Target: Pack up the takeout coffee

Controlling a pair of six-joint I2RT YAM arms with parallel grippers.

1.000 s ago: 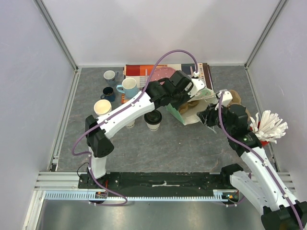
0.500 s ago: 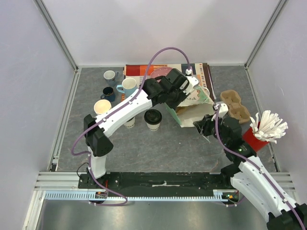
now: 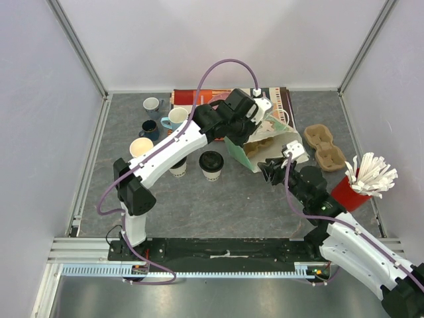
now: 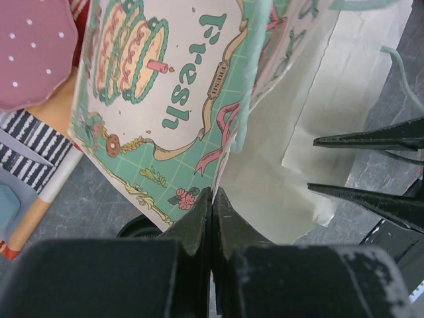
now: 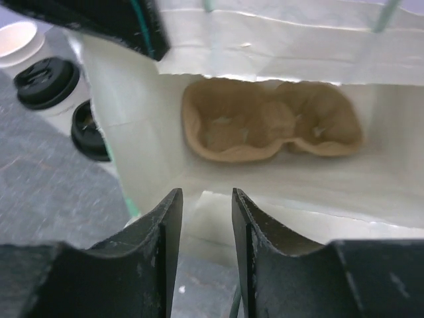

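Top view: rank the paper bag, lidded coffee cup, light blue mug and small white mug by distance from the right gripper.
1. paper bag, just ahead of the right gripper
2. lidded coffee cup, to its left
3. light blue mug, farther left
4. small white mug, back-left corner
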